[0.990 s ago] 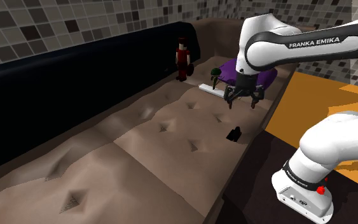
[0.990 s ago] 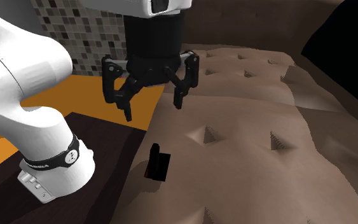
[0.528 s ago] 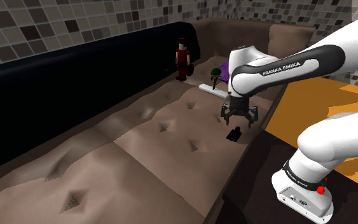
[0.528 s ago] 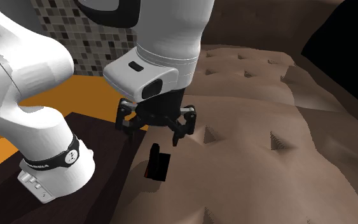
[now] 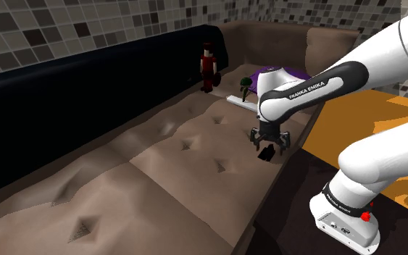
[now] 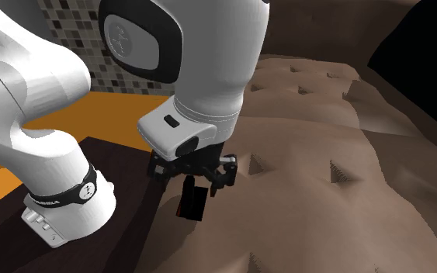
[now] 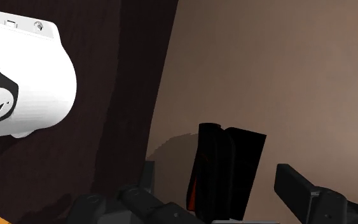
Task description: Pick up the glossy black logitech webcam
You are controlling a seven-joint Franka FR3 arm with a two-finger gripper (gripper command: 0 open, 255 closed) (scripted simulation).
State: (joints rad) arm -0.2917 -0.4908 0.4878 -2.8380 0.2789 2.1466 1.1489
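Webcam (image 7: pixel 228 172) upright between the spread jaws (on the sofa (image 7: pixel 285 76))

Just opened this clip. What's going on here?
The white Franka arm's gripper hangs low over a small black webcam. The webcam stands on the brown tufted sofa seat, close to the seat's edge beside the robot's stand. In the wrist view the open fingers sit on either side of the webcam without touching it, so it is bracketed but not yet grasped or lifted.
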